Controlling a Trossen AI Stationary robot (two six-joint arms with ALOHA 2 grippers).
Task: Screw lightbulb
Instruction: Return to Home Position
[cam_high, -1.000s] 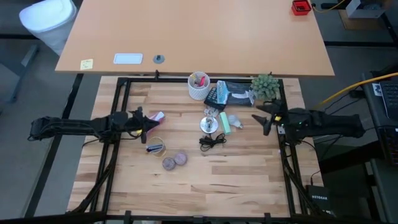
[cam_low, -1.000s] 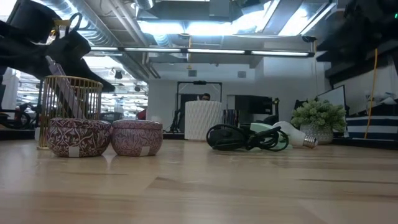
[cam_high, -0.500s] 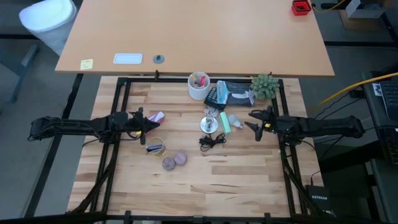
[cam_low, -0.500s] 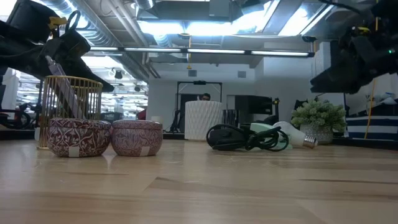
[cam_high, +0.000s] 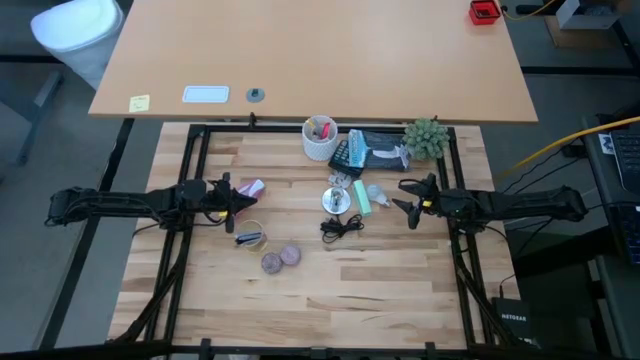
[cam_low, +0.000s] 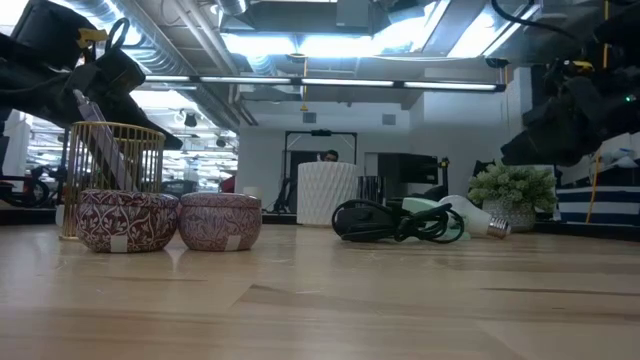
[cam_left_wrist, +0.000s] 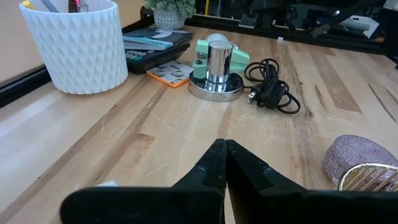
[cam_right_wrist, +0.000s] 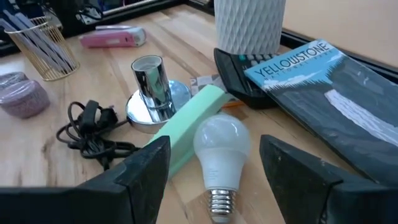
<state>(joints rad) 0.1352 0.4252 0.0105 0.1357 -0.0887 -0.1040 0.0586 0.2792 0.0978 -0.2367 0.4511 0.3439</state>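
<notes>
**benchlurker:** Wood table (cam_high: 330, 295), front to back from where I'm standing: two purple tins (cam_low: 170, 220) closest, then a tangle of black cord (cam_high: 342, 227), then the silver lamp base (cam_high: 336, 200) with its socket empty. So where's the lightbulb (cam_right_wrist: 219, 146)?

**socket_sam:** Just past the cord. It's lying on its side on the wood, snug against a green block (cam_right_wrist: 186, 127), with the screw base pointing at the right gripper (cam_right_wrist: 214, 186). That gripper hangs just short of it, fingers spread wider than the bulb, holding nothing and not touching it.

**benchlurker:** And the left gripper (cam_left_wrist: 225, 163)?

**socket_sam:** Over on the left side, fingers pinched together, empty, facing the lamp. Farthest back are the white pen cup (cam_high: 320, 138), a book (cam_high: 378, 150) and a small plant (cam_high: 427, 138).

**benchlurker:** How would you grab that bulb?

**socket_sam:** My guess is it's light, smooth, rounded glass, so it's slippery and could crack or squirt out if squeezed hard. It may also roll if nudged. I'd take it around the widest part of the globe with a gentle pinch, leaving the metal threads free for the socket.
</notes>
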